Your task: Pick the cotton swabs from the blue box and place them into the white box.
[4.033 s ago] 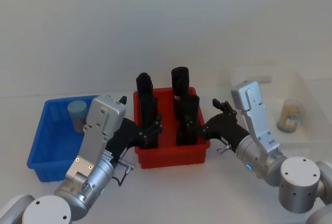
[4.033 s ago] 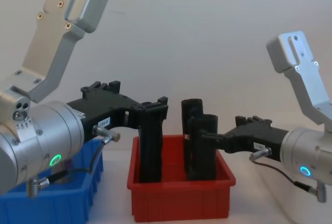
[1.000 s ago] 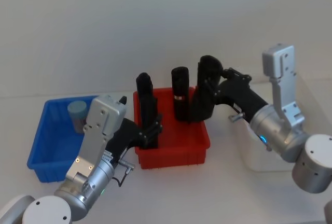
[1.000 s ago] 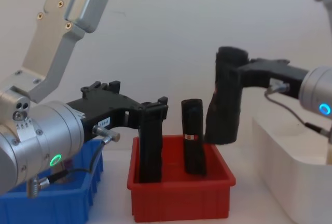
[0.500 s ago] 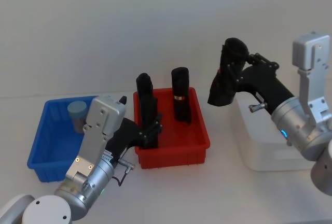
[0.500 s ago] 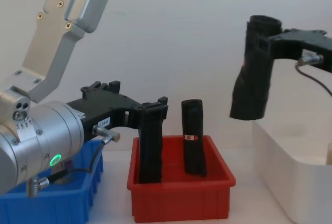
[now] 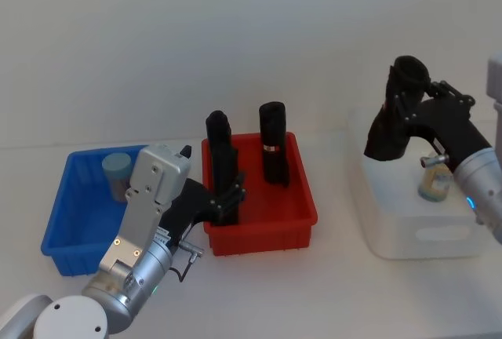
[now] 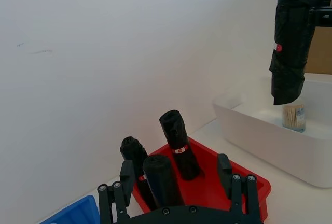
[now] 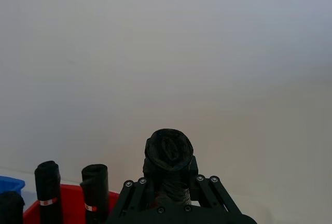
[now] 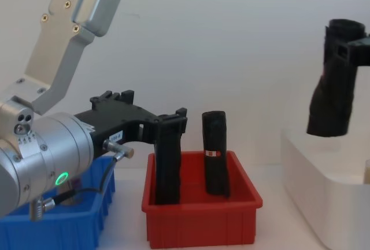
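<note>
One jar of cotton swabs [image 7: 117, 173] with a pale blue lid stands in the far corner of the blue box [image 7: 74, 233]. Another jar [image 7: 435, 178] stands inside the white box [image 7: 416, 238] on the right. My right gripper [image 7: 408, 103] is shut on a black cylinder [image 7: 392, 119] and holds it tilted in the air over the white box's left part, just left of that jar. My left gripper [image 7: 229, 196] is low at the red bin's near left, open, its fingers on either side of a black cylinder [image 8: 162, 180] standing there.
A red bin [image 7: 263, 233] sits between the blue and white boxes. It holds black upright cylinders: one at the back middle [image 7: 273, 141] and two at the left [image 7: 220, 144]. Bare white table lies in front of all three containers.
My right gripper has carried the black cylinder up out of the red bin and rightward, from beside the bin to over the white box. The left arm has not moved.
</note>
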Controlling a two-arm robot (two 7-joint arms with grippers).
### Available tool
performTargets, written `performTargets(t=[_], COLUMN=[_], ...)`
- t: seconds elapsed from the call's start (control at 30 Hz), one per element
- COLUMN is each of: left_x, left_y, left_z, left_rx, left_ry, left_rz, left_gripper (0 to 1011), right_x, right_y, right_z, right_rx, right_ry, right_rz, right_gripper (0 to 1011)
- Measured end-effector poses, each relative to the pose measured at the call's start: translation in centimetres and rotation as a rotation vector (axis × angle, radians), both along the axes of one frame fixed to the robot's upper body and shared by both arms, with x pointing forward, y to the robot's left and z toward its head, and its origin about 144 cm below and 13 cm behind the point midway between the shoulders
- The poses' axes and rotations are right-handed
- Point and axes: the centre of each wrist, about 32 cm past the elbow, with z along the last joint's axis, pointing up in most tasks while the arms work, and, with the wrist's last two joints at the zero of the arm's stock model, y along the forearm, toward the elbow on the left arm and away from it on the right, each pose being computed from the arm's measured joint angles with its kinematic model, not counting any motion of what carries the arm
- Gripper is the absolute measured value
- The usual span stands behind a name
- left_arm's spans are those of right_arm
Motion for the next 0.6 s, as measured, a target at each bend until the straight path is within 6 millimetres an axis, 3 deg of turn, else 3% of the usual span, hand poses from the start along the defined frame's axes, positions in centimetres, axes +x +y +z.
performTargets(t=[0.47, 0.6], left_x=[0.0, 0.0], left_y=[0.0, 0.0], left_z=[0.0, 0.0], left_rx=[0.0, 0.0], left_ry=[0.0, 0.0], left_rz=[0.0, 0.0], left_gripper=[1004, 1004], right_x=[-0.2, -0.1], right_y=[-2.2, -2.6], right_z=[-1.3, -1.7], right_rx=[-0.018, -0.02], right_ry=[0.08, 0.097], right_rz=[-0.072, -0.074], right_gripper=[344, 476])
